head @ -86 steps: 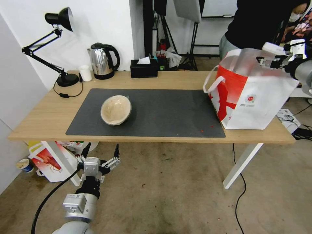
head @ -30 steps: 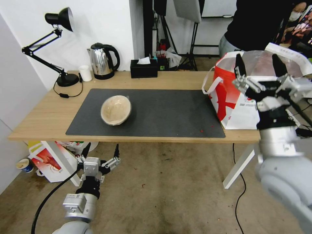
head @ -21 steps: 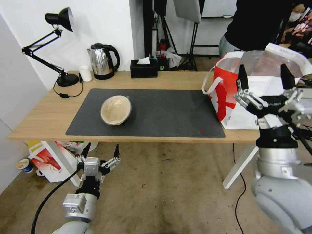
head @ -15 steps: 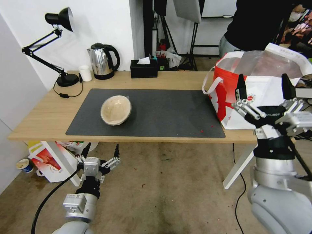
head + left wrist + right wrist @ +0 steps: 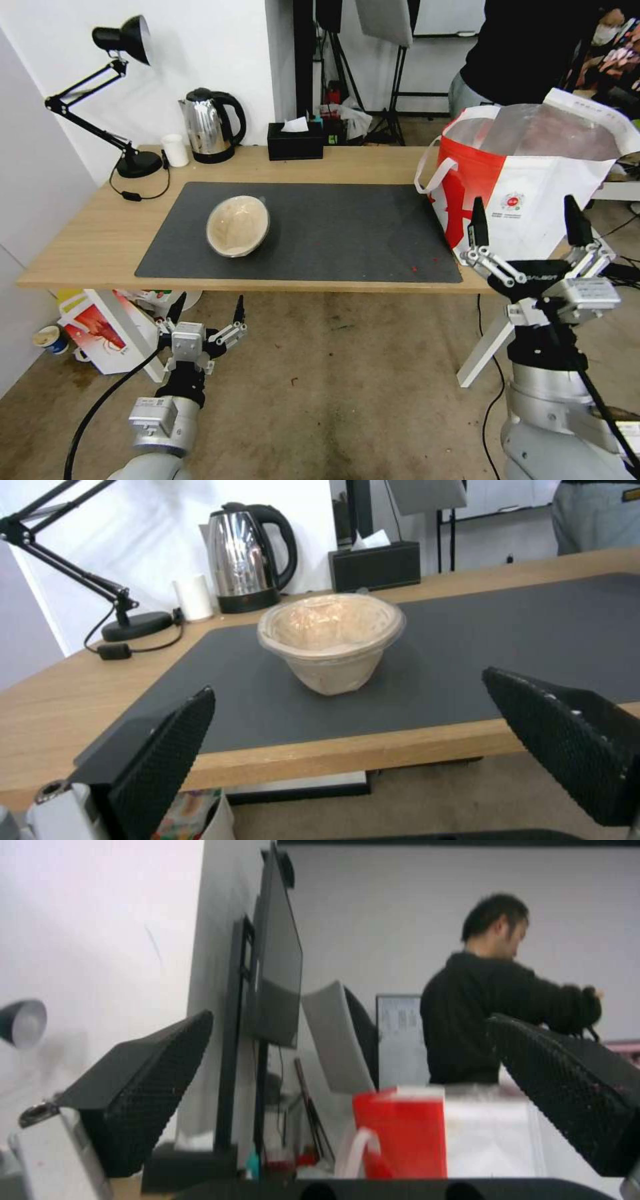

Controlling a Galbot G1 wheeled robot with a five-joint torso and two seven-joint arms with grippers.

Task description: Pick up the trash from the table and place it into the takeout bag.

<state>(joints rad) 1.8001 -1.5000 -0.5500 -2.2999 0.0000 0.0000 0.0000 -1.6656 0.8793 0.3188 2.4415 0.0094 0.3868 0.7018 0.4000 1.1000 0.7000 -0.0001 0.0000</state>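
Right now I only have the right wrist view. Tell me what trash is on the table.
Observer: One piece: the tan paper bowl, on the left half of the dark grey mat.
Operator: Give me the left pincer's position.
Observer: The left pincer is open, below the front edge of the table, in front of the bowl and apart from it.
Operator: Report anything else on the mat.
Observer: A few small red scraps lie near its front right corner, close to the takeout bag.
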